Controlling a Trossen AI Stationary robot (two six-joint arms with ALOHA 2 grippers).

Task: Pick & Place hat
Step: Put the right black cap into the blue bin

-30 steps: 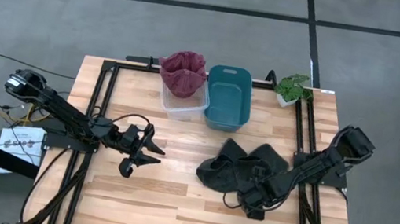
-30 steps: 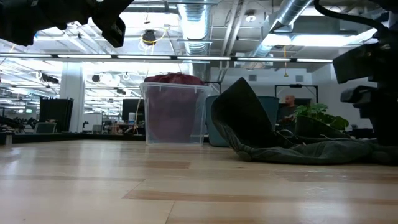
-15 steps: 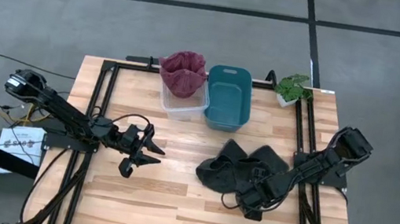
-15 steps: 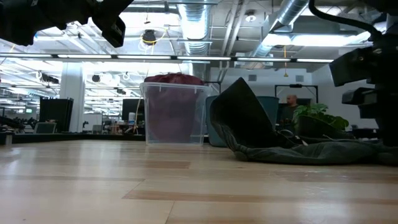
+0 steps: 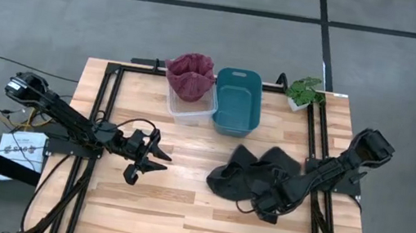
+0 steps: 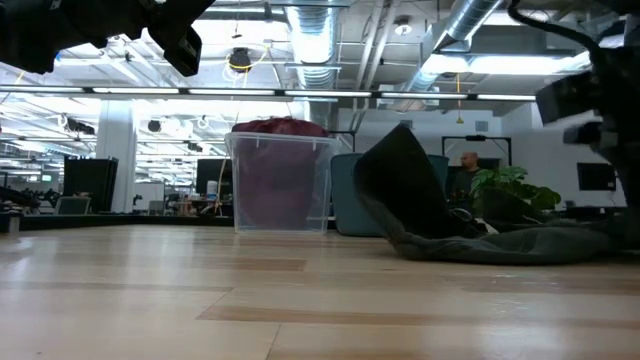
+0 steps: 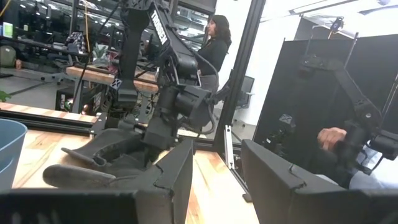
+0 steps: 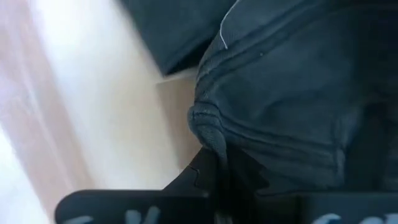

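Here the dark hat [image 5: 252, 179] lies crumpled on the wooden table [image 5: 177, 211], at about 4 o'clock from the table's middle. Its wide brim is spread flat, and in the low view one part of the hat [image 6: 400, 185] stands up like a flap. The right gripper [image 5: 267, 206] sits at the hat's near edge, at about 5 o'clock from the hat's middle. In the right wrist view its fingers are pinched tight on a fold of the hat [image 8: 292, 99], with cloth bunched up between them. The left gripper [image 5: 153, 160] hangs over the bare table at about 9 o'clock from the middle, well apart from the hat. Its fingers are partly open with nothing between them, as the left wrist view shows [image 7: 214, 180]. At 12 o'clock stand two bins side by side. The clear bin [image 5: 191, 110] holds a dark red cloth [image 5: 190, 74]. The teal bin [image 5: 237, 101] is just to its right. A small green plant [image 5: 305, 91] sits at the far right corner, at about 1 o'clock.
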